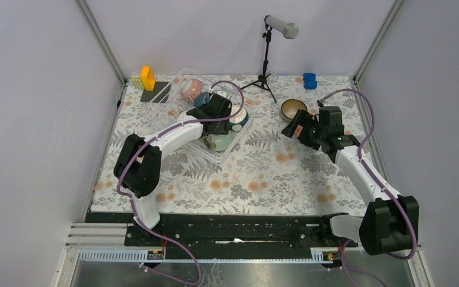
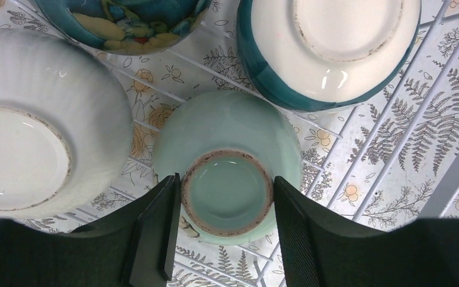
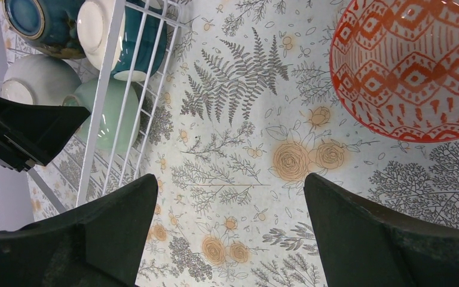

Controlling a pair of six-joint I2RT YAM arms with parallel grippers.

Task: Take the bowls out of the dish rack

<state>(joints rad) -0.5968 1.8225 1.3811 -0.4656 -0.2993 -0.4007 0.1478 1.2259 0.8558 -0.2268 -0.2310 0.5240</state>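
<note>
Left tool [image 2: 224, 182] straddles the foot of the green bowl [image 2: 227, 122] in the rack [image 3: 104, 89]; the fingers already pinch it. A shallow hold could slip, knocking the white bowl [image 2: 42, 119]. Right tool [image 3: 230, 185] is spread, empty.

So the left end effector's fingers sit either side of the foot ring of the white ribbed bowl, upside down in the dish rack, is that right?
Not quite: the left end effector flanks the foot ring of the pale green bowl, upside down in the dish rack; the white ribbed bowl sits beside it, as the left wrist view shows.
</note>
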